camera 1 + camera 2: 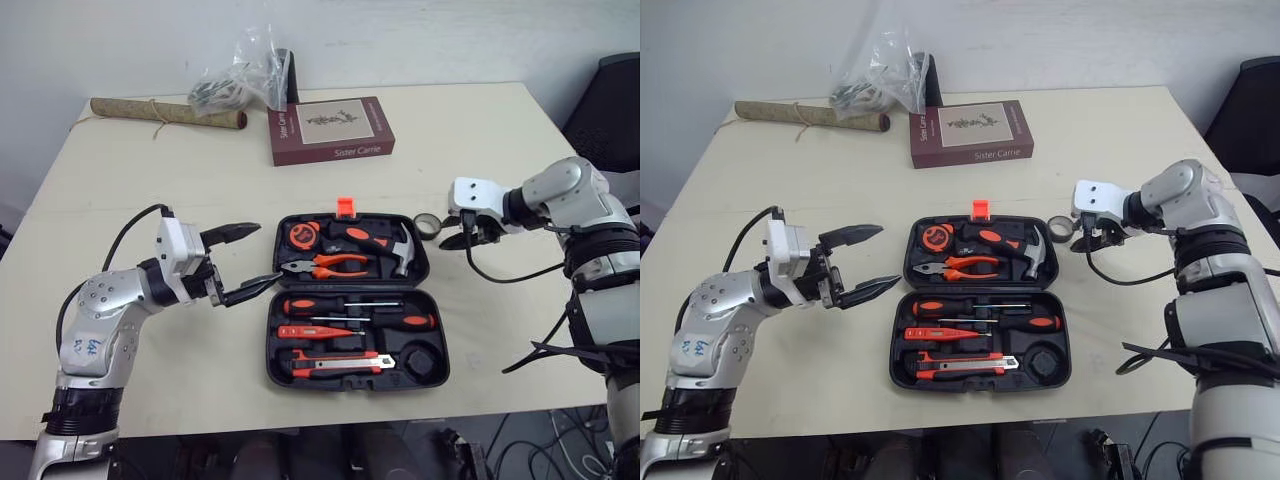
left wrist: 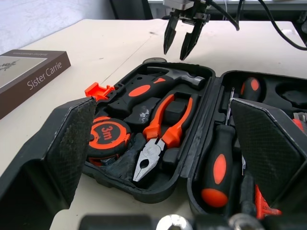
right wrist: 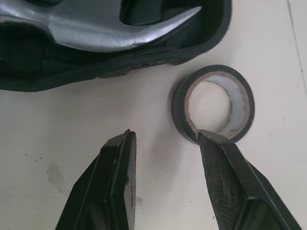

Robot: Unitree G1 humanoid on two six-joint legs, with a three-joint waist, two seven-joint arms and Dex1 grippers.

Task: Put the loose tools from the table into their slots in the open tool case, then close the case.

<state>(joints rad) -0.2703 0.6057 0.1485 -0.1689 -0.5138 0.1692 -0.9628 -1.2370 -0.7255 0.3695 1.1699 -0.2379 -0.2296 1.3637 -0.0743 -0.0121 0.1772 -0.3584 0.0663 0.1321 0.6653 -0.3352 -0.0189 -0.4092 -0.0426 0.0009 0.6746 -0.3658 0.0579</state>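
The black tool case (image 1: pixel 271 350) lies open mid-table, holding a tape measure (image 2: pixel 109 136), hammer (image 1: pixel 385 246), pliers (image 1: pixel 325 266), screwdrivers and a utility knife (image 1: pixel 335 364). A round slot (image 1: pixel 425 358) in its near right corner is empty. A black tape roll (image 1: pixel 428 226) lies flat on the table just right of the case. My right gripper (image 3: pixel 164 136) hangs part open just beside it; one fingertip (image 3: pixel 211 143) is at the roll's (image 3: pixel 178 106) rim, the other over bare table. Left of the case, my left gripper (image 1: pixel 245 262) is open and holds nothing.
A maroon book (image 1: pixel 332 130), a plastic bag (image 1: pixel 240 75) and a rolled mat (image 1: pixel 165 112) lie along the table's far side. A black chair (image 1: pixel 610 95) stands beyond the right edge. Cables hang from both arms.
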